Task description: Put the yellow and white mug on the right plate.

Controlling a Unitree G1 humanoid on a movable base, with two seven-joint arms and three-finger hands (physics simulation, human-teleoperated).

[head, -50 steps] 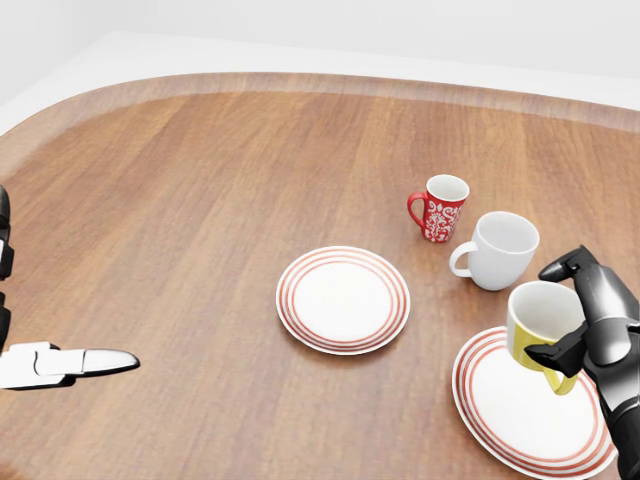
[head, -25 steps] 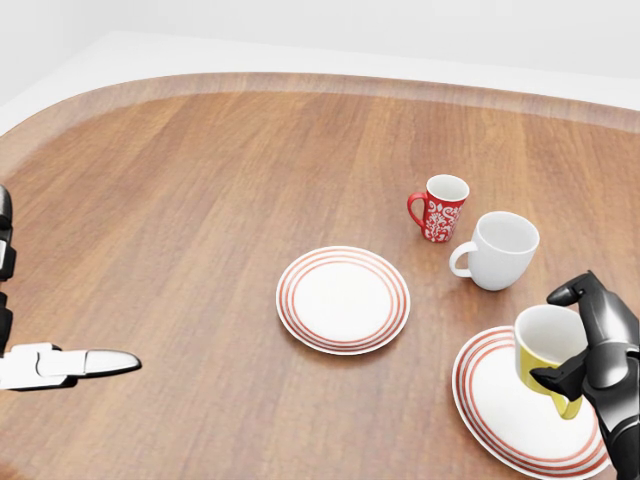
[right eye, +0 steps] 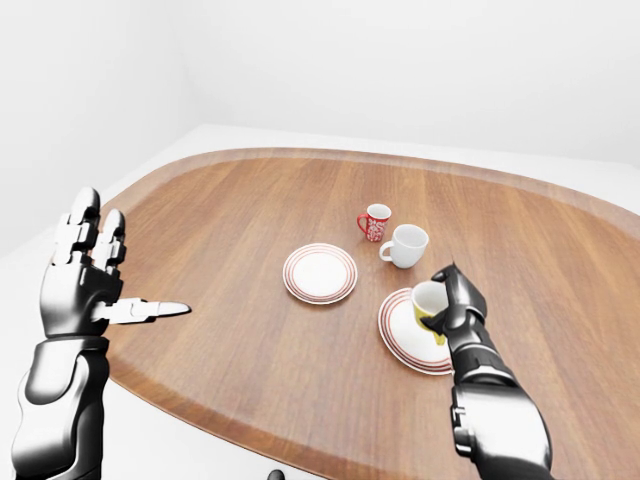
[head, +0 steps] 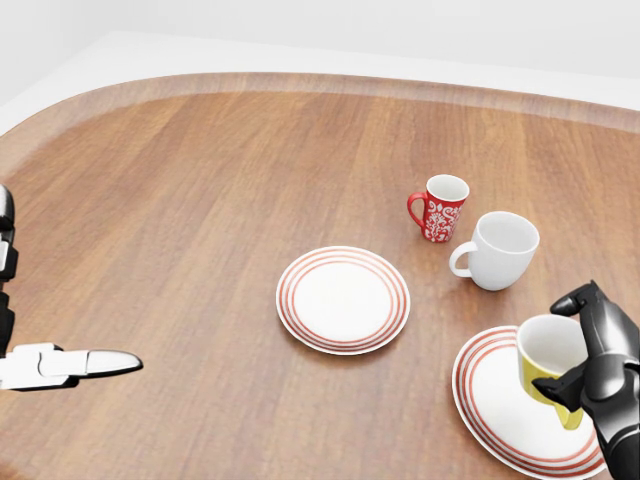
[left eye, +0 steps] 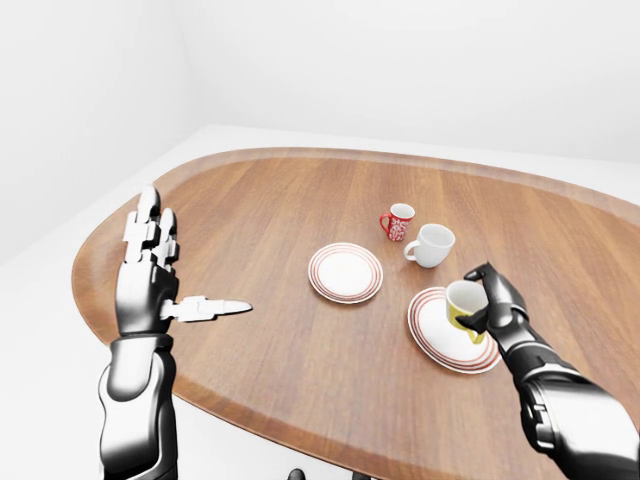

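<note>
The yellow and white mug (head: 549, 366) is upright over the right plate (head: 500, 410), a white plate with red rings at the lower right of the head view. My right hand (head: 590, 360) is shut on the mug, fingers round its right side. Whether the mug's base touches the plate I cannot tell. My left hand (left eye: 160, 280) stands open and raised at the left of the left-eye view, over the table's left edge, far from the mug.
A second red-ringed plate (head: 343, 299) lies in the middle of the wooden table (head: 200, 200). A white mug (head: 498, 250) and a red patterned mug (head: 440, 208) stand just above the right plate, close to my right hand.
My right hand has carried the mug down and slightly to the right, lower over the right plate. The left hand has barely moved.
</note>
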